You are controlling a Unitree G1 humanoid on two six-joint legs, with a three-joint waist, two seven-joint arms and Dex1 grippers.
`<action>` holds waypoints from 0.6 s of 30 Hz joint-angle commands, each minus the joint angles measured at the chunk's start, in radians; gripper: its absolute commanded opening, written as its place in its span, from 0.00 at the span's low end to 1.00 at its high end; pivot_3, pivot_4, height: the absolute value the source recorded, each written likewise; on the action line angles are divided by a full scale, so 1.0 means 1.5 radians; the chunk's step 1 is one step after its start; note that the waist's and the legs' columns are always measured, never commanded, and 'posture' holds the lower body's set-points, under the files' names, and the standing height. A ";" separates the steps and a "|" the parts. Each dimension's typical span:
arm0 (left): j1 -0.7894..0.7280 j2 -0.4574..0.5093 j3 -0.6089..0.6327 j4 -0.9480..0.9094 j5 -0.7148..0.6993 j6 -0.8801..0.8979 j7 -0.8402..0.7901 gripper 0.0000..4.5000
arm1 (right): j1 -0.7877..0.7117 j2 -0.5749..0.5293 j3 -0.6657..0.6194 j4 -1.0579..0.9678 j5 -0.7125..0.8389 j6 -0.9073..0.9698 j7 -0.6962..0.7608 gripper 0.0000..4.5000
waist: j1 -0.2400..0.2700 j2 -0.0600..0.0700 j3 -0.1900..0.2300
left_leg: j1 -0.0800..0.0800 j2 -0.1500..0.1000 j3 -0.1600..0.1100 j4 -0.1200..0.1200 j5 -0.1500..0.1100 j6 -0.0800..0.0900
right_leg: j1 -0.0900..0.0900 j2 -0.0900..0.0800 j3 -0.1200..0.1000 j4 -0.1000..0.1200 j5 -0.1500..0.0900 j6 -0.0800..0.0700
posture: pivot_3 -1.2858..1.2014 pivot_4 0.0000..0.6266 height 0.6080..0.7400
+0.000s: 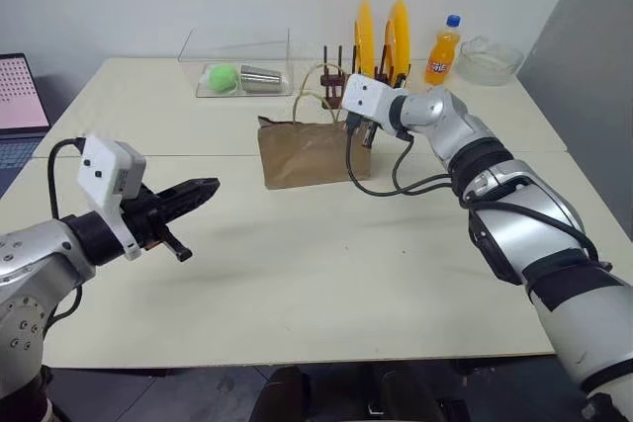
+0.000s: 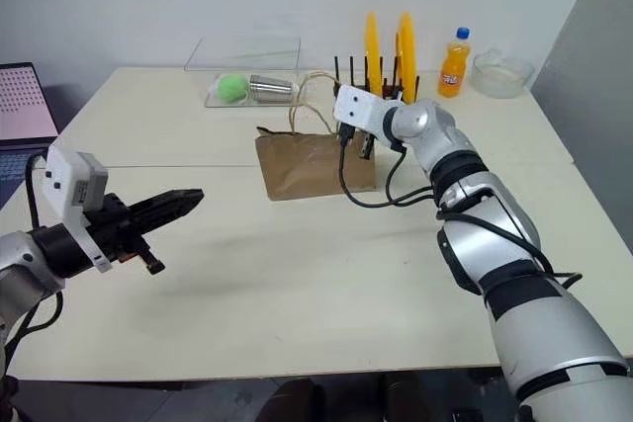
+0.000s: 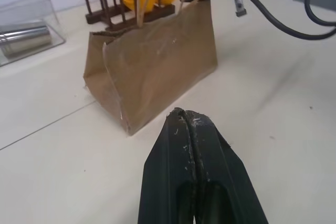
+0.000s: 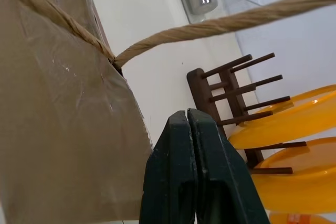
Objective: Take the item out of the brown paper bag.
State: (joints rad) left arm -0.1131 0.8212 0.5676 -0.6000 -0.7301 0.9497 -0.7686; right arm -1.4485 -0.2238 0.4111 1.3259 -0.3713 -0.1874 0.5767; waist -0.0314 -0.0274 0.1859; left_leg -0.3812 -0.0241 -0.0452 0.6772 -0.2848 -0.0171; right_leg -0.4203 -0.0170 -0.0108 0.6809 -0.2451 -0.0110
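Looking along my right gripper (image 4: 187,116), jaws pressed together on nothing, I see the creased brown kraft paper bag (image 1: 312,152) standing on the cream surface (image 1: 326,274) right beside its tips, one tan rope handle (image 4: 220,24) looping just beyond. My left gripper (image 1: 203,189), jaws also closed and empty, hangs well short of the bag. I can't see the item inside; I judge the paper light, soft and crushable, so I'd steady the rim or a handle rather than squeeze the wall.

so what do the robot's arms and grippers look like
Both arms are silver-grey shells with black joint bands. Each wrist carries a white box-shaped camera housing with loose black cables. The left gripper and right gripper have two tapered black fingers.
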 commanded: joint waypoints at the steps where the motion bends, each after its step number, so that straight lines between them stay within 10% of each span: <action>1: 0.002 0.020 0.000 0.008 -0.012 -0.026 -0.016 0.00 | -0.021 0.004 -0.005 0.004 -0.011 0.003 0.040 0.01 | 0.000 0.000 0.000 | 0.000 0.000 0.000 0.000 0.000 0.000 | 0.000 0.000 0.000 0.000 0.000 0.000 | 0.52 0.24 1.00; 18: 0.031 0.072 0.000 0.025 -0.021 -0.063 -0.060 0.00 | 0.063 -0.047 -0.032 -0.139 0.063 -0.098 0.456 0.01 | 0.000 0.001 0.000 | 0.000 0.000 -0.001 0.000 -0.001 0.001 | 0.000 0.000 -0.001 0.000 0.000 0.000 | 0.52 0.24 1.00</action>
State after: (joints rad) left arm -0.0667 0.9143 0.5555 -0.5640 -0.7528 0.8808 -0.8486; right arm -1.3470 -0.2870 0.3868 1.1678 -0.2985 -0.3217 1.2439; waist -0.0320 -0.0263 0.1866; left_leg -0.3806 -0.0239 -0.0462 0.6767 -0.2861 -0.0151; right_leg -0.4203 -0.0169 -0.0114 0.6806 -0.2451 -0.0110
